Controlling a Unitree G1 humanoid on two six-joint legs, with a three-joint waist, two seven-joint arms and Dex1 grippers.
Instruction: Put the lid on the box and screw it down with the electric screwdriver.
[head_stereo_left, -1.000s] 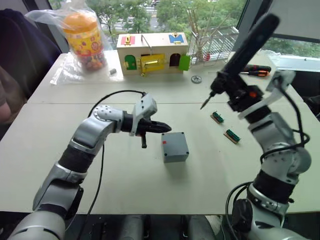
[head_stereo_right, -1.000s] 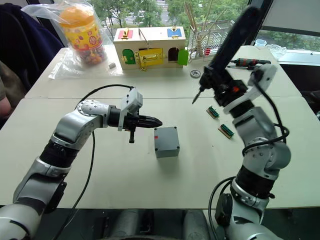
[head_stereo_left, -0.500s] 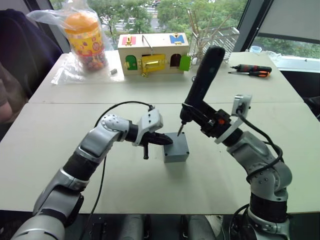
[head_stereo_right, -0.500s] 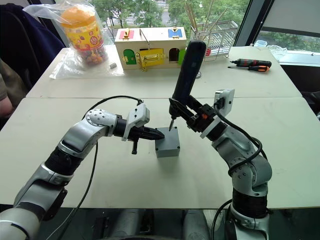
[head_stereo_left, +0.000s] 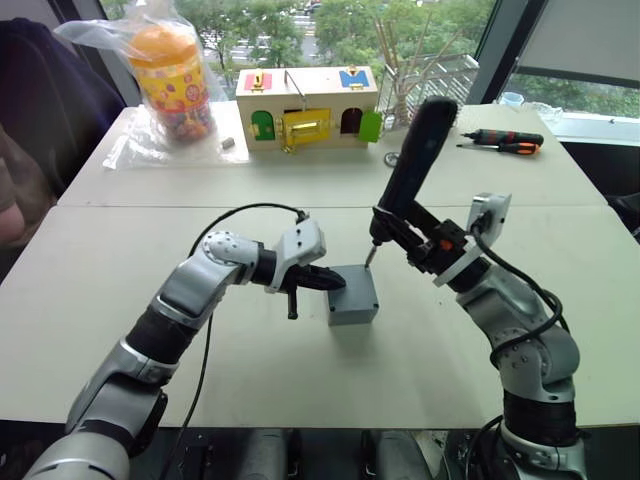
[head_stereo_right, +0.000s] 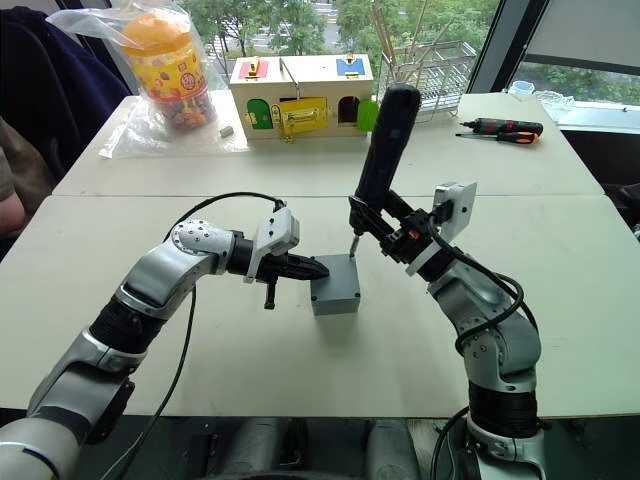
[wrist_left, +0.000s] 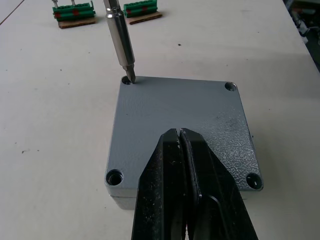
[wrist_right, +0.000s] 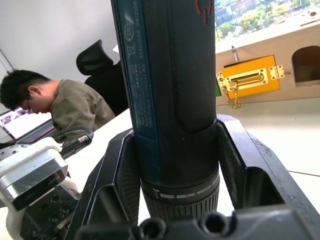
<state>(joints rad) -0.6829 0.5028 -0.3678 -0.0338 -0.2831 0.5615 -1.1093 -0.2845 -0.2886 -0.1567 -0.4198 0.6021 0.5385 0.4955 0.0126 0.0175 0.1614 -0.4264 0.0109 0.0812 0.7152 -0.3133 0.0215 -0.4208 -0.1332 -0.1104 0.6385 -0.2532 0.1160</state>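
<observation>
Two tools: right clamps the electric screwdriver; left, pressed together, rests on the lid.

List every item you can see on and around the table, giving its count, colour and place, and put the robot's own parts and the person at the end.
box: 1, grey, mid-table, between both hands.
lid: 1, grey, seated on the box, four corner holes.
electric screwdriver: 1, dark blue-black, tilted, bit at a far corner hole of the lid.
wooden box: 1, pale with coloured doors, far side of the table.
snack jar: 1, orange and yellow, in a clear bag, far left.
hand screwdriver: 1, black and orange, far right.
green connectors: 2, green, on the table beyond the box.
wire rack: 1, white, by the window.
left hand: black fingers shut, tips on top of the lid.
right hand: black, gripping the electric screwdriver.
person: 1, seated, olive top.
</observation>
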